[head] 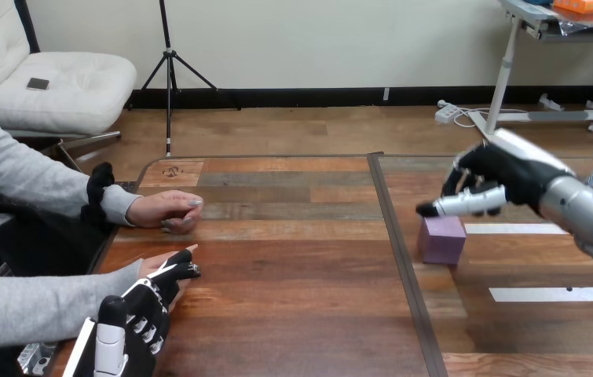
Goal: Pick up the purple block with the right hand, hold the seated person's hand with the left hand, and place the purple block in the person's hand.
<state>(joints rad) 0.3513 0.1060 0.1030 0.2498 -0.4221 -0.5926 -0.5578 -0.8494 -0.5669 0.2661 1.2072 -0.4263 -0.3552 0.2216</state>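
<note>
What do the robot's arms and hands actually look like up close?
The right hand is black with a white shell on its back and black-and-white jointed fingers, shaped roughly like a person's. It ends a rounded, silver metal forearm. The left hand matches: black, with small white markings.
</note>
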